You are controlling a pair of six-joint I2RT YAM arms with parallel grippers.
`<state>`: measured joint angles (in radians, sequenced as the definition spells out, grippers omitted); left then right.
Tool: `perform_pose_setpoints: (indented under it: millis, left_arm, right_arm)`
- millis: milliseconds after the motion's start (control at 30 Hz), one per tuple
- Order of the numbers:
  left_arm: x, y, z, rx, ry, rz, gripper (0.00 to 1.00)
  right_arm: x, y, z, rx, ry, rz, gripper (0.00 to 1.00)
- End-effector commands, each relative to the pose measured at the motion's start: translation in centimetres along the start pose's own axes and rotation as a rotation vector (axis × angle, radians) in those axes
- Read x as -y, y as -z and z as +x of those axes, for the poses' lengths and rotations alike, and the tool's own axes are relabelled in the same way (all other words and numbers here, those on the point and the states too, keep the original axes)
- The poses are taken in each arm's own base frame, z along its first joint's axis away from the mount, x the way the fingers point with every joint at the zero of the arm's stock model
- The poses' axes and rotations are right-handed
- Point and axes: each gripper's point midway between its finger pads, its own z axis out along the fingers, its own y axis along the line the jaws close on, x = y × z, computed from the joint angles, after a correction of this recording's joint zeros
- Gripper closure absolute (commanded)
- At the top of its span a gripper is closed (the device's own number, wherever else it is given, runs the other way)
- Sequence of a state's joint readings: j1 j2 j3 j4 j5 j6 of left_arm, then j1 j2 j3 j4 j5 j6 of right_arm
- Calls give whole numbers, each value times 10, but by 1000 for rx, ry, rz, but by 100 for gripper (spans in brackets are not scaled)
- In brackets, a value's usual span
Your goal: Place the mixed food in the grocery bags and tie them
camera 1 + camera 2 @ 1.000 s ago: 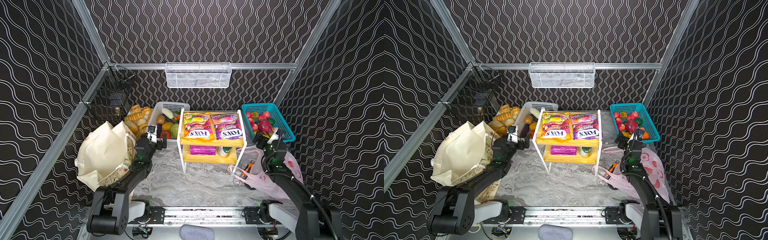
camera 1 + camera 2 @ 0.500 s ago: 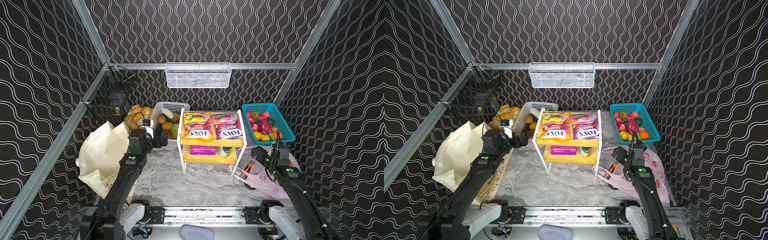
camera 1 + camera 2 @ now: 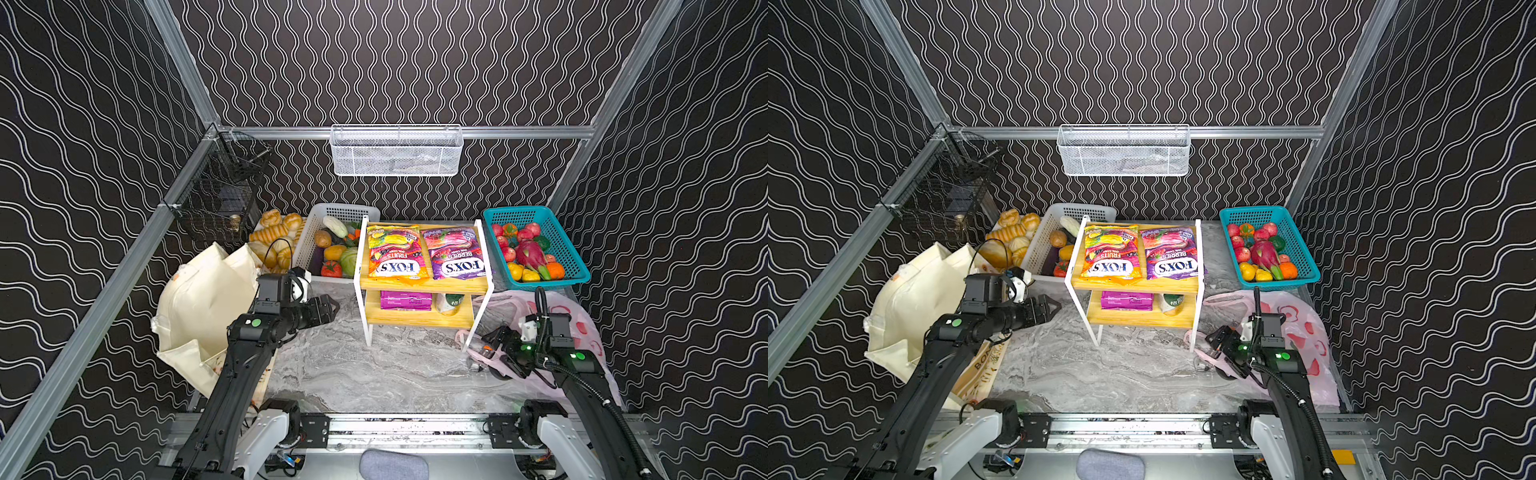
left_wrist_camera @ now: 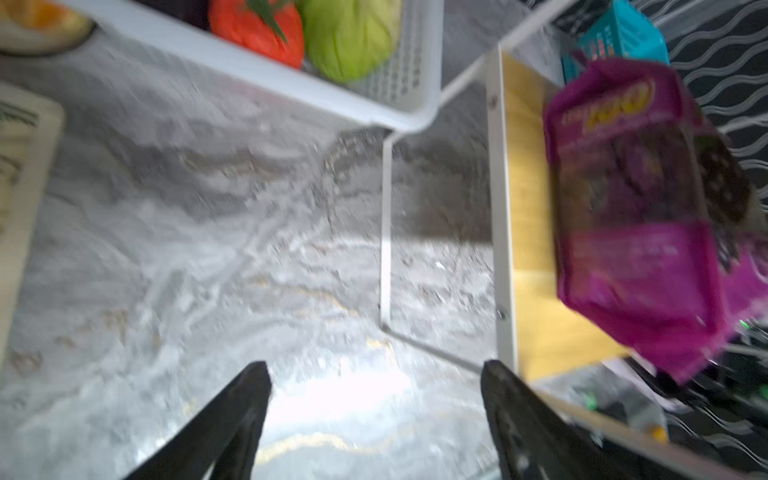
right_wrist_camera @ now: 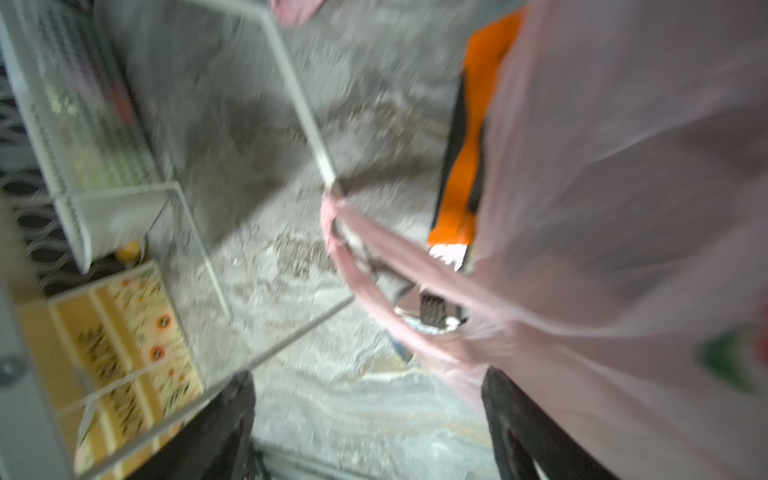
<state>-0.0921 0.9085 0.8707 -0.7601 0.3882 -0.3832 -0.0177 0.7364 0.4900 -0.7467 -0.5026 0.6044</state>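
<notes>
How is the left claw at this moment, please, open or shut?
Open. In the left wrist view the left claw has its fingers wide apart, with only marble tabletop showing between them.

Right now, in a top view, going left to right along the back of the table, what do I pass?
cream canvas tote → bread rolls → white basket → yellow FOX'S Fruits bag → purple FOX'S Berries bag → teal basket
</notes>
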Motion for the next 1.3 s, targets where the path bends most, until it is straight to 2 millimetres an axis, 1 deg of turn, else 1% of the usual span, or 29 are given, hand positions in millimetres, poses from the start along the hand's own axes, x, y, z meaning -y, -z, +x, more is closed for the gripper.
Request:
perform_pose_setpoints:
  millis: [0, 167, 300, 400, 533, 633, 700, 833, 933, 1000, 1100, 1167, 1267]
  left_arm:
    - [9, 12, 26, -102, 17, 35, 19]
    - [21, 14, 42, -189, 26, 98, 20]
    - [35, 11, 47, -190, -11, 188, 19]
    - [53, 9, 49, -203, -27, 291, 21]
    - [74, 10, 48, -220, -91, 376, 25]
    - [83, 7, 47, -226, -125, 395, 26]
    - [88, 4, 41, -205, -133, 408, 27]
    - [100, -8, 20, -143, -129, 435, 36]
    - [112, -13, 6, -108, -136, 459, 40]
    - [122, -16, 0, -94, -150, 482, 41]
    - [128, -24, -10, -70, -163, 465, 43]
    - [127, -31, -18, -52, -149, 435, 47]
    - [119, -44, -32, -12, -111, 372, 52]
  right_arm:
    - [-21, -1, 22, -118, 56, -139, 14]
    - [-48, 1, 20, -135, 75, -298, 14]
    - [-65, -1, 12, -122, 56, -393, 14]
    - [-68, -1, 0, -83, 53, -383, 13]
    - [-69, -5, -10, -63, 40, -366, 13]
    - [-68, -7, -14, -53, 39, -353, 13]
    - [-70, -5, -17, -42, 42, -354, 13]
    - [-70, -4, -22, -12, 41, -339, 13]
    - [-70, -2, -25, 3, 50, -324, 13]
    - [-70, -1, -27, 13, 58, -313, 13]
    - [-72, 1, -31, 25, 78, -304, 13]
    - [-77, 3, -32, 27, 93, -318, 13]
    - [-87, 8, -36, 39, 127, -349, 14]
